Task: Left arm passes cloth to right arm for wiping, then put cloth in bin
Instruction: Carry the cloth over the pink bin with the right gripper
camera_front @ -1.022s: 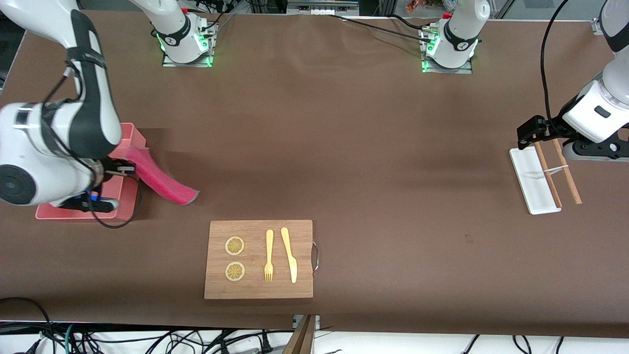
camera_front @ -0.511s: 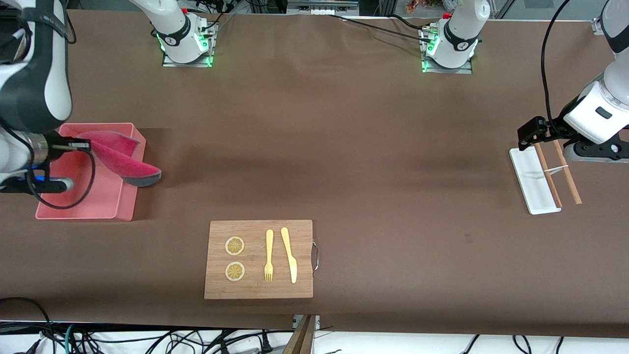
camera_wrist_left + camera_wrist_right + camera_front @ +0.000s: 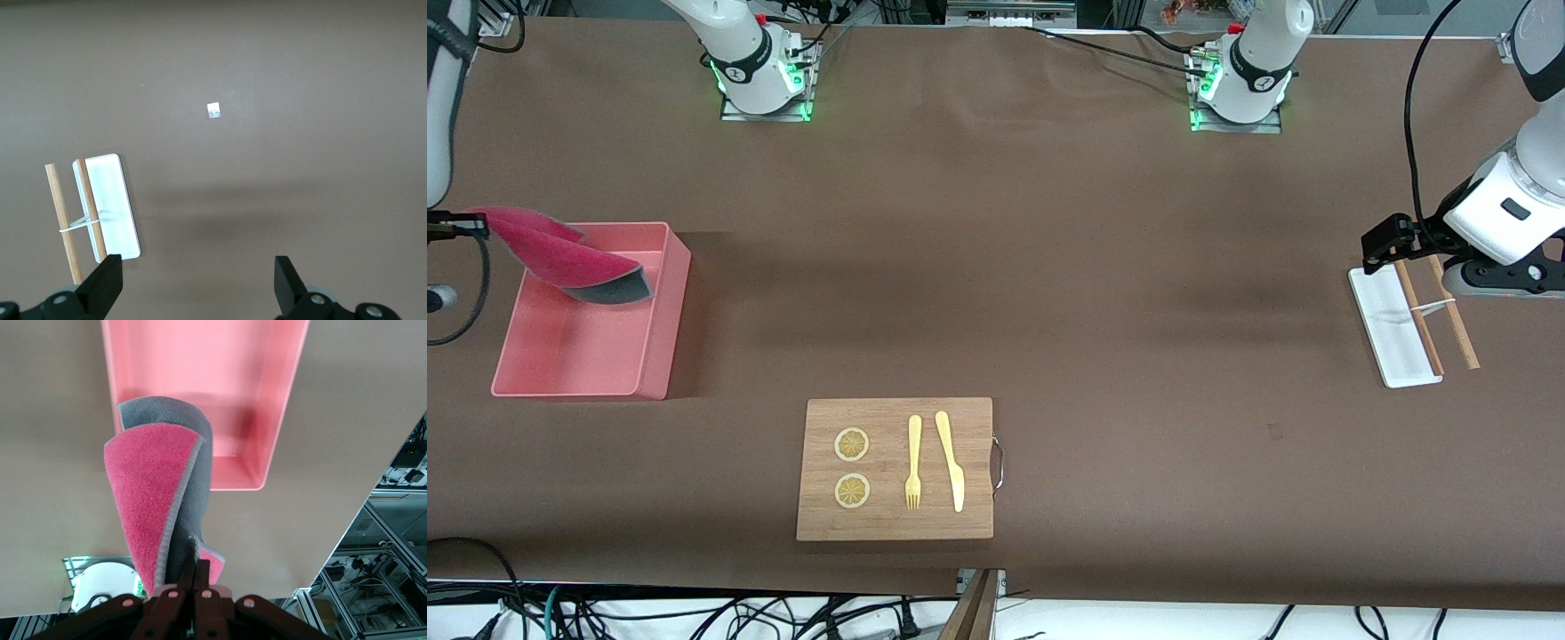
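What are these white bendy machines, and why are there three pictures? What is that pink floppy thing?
They are two robot arms bolted to a brown table. Each ends in a gripper, a two-fingered pincer.

The big picture comes from a high camera facing the robots. The other two come from small cameras on the arms' wrists, looking down past the fingers.

The pink floppy thing is the cloth, pink on one face and grey on the other. The right gripper pinches it shut and dangles it over the pink bin.

The left gripper is open and holds nothing. It waits over a white tray with two wooden sticks.

Nearer the camera lies a wooden board with two lemon slices, a fork and a knife.
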Motion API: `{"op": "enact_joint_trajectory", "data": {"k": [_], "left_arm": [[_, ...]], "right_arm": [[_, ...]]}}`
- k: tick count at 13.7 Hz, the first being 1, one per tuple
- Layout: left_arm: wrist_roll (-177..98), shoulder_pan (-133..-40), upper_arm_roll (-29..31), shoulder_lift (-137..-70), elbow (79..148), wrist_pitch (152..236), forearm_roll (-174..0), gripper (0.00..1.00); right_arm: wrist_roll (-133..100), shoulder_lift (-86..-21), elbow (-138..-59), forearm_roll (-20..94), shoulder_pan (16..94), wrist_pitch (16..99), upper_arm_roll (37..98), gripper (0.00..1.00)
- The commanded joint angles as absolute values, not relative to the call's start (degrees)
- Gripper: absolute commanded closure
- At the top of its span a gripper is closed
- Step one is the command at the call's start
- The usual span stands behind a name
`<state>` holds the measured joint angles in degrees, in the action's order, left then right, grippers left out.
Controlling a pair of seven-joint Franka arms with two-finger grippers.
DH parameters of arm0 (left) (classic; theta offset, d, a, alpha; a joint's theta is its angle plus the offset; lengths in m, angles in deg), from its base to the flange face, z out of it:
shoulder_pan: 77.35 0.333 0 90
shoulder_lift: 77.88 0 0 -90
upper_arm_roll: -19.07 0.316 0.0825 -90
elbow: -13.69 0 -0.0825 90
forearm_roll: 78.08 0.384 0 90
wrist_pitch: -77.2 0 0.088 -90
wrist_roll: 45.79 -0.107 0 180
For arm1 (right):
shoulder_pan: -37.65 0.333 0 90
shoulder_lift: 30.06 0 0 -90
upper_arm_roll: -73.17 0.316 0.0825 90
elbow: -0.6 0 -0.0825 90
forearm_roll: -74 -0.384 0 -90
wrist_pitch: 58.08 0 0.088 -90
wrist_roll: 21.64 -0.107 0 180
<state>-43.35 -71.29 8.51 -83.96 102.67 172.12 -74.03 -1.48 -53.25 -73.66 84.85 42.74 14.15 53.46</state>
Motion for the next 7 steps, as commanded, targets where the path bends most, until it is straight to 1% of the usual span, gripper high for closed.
{"op": "enact_joint_trajectory", "data": {"k": [1, 5, 7], "left_arm": [[-44.47, -71.20, 8.44, -84.91, 100.70, 170.81, -73.51, 0.00], [-44.47, -71.28, 8.44, -85.00, 100.61, 170.81, -73.43, 0.00], [-44.47, -71.28, 8.44, -85.00, 100.61, 170.90, -73.34, 0.00]], "right_arm": [[-0.20, -53.27, -77.60, 85.08, 41.78, 18.98, 53.84, 1.00], [-0.81, -53.97, -86.12, 84.46, 40.99, 29.52, 53.93, 1.00], [-1.16, -54.32, -91.57, 83.06, 40.90, 38.46, 53.93, 1.00]]}}
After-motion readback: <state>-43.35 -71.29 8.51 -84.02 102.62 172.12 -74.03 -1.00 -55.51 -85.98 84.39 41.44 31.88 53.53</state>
